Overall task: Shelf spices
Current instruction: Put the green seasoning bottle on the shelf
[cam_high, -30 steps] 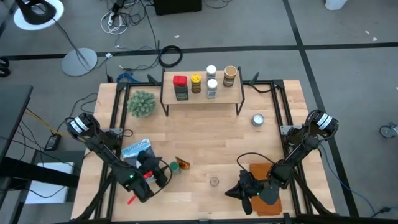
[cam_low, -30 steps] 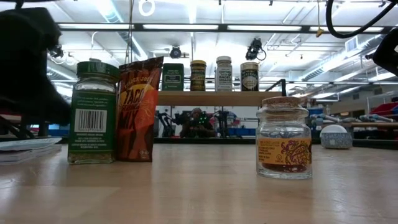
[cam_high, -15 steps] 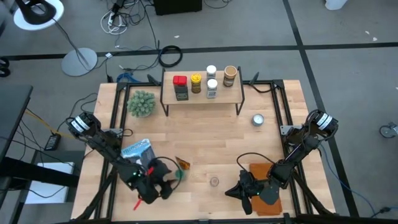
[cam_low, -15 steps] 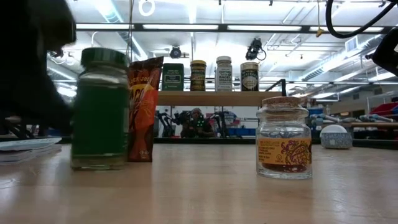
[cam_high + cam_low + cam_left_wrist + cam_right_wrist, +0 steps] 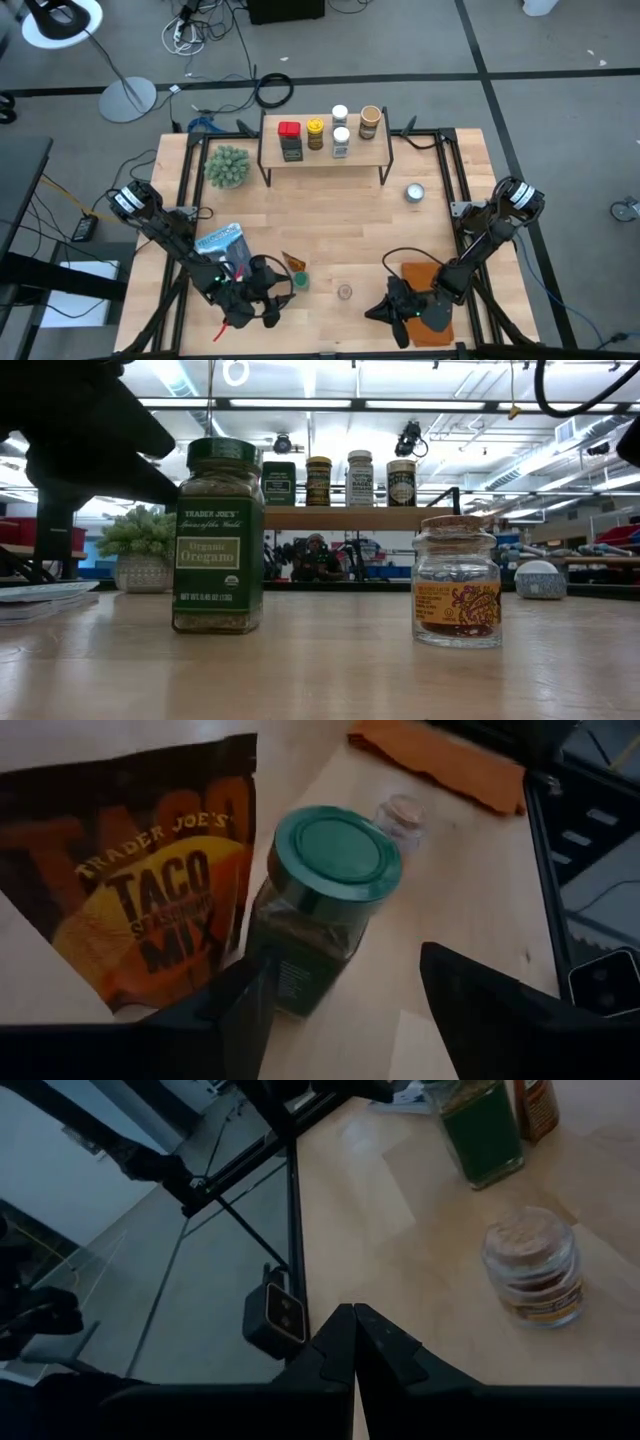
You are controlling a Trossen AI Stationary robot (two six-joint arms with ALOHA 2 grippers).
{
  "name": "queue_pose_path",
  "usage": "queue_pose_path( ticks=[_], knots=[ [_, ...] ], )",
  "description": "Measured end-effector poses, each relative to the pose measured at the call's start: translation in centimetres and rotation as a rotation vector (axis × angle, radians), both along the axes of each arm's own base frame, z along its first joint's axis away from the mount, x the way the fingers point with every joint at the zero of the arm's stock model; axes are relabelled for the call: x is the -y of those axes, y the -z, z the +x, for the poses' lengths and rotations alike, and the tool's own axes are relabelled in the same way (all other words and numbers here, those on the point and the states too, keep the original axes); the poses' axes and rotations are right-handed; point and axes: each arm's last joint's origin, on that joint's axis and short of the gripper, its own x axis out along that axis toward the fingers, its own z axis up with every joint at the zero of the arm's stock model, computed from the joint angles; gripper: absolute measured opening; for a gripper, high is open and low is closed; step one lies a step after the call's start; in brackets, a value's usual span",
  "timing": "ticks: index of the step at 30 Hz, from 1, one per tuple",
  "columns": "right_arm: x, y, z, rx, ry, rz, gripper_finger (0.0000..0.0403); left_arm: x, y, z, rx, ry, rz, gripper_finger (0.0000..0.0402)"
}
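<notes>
The oregano jar [image 5: 298, 281] [image 5: 217, 540] [image 5: 320, 910], green-lidded, stands upright on its base at the near left of the table. My left gripper [image 5: 278, 296] [image 5: 345, 957] is part open beside it. Behind the jar lies the taco seasoning packet [image 5: 292, 262] [image 5: 150, 890]. A small cork-topped glass jar [image 5: 345, 292] [image 5: 457, 595] stands to the right. The shelf [image 5: 325, 158] at the far edge carries several spices [image 5: 316, 133]. My right gripper [image 5: 398, 312] [image 5: 355, 1320] is shut at the near right, touching nothing. My left gripper has one finger [image 5: 240, 1015] near the upper left side of the oregano jar. The other finger [image 5: 490, 1010] stands apart, with bare table showing between it and the jar. The fingers come from the table's left, slanting down. The jar stands upright on the table.
A fuzzy green plant ball [image 5: 228, 166] sits at the far left and a round silvery tin [image 5: 414, 192] at the right. An orange cloth [image 5: 432, 300] lies under my right arm. A blue-white packet [image 5: 220, 240] lies beside my left arm.
My left gripper has swung toward the table's right and near edges and has turned at the wrist. The oregano jar has slid along the table the same way, upright, and turned about. Its label now faces the low view, where it hides the taco packet.
</notes>
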Motion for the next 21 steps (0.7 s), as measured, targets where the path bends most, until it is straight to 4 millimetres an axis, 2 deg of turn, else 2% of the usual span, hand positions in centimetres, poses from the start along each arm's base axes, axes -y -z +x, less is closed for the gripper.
queue_pose_path(
  ticks=[5, 13, 21],
  knots=[
    [-0.2, 0.0, -0.3, 0.001, -0.010, 0.000, 0.0007, 0.2, 0.1, -0.1, -0.030, 0.068, 0.042, 0.0248],
    [-0.2, 0.0, -0.3, 0.009, 0.008, -0.010, 0.0006, -0.8, 0.9, -0.4, -0.146, 0.142, 0.315, 0.0248],
    [-0.2, 0.0, -0.3, 0.009, 0.010, -0.013, 0.0007, -1.5, 0.7, 0.4, -0.142, 0.142, 0.340, 0.0248]
  ],
)
